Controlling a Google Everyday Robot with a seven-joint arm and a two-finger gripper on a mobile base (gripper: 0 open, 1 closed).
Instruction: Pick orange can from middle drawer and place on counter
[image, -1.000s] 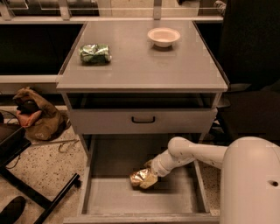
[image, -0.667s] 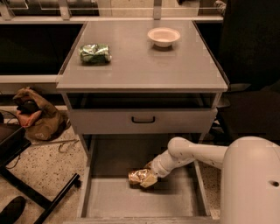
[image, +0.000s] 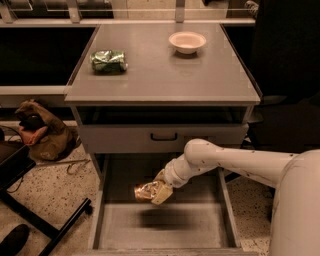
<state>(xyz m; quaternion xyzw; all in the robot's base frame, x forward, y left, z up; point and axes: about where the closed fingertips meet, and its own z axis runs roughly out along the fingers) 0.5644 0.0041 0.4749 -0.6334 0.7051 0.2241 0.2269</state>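
Gripper (image: 159, 192) above drawer (image: 200, 225) half-hides orange can (image: 145, 192).

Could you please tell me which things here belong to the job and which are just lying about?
Part of the job: orange can, gripped in the claw above the open middle drawer; counter, its destination.
Just lying about: green can and bowl, both on the counter; brown bag on the floor.

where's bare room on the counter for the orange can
Bare: front half of the counter, nearer than the green can and bowl, plus the strip between them. Only those spots are taken. The gripper holds the orange can over the middle drawer.
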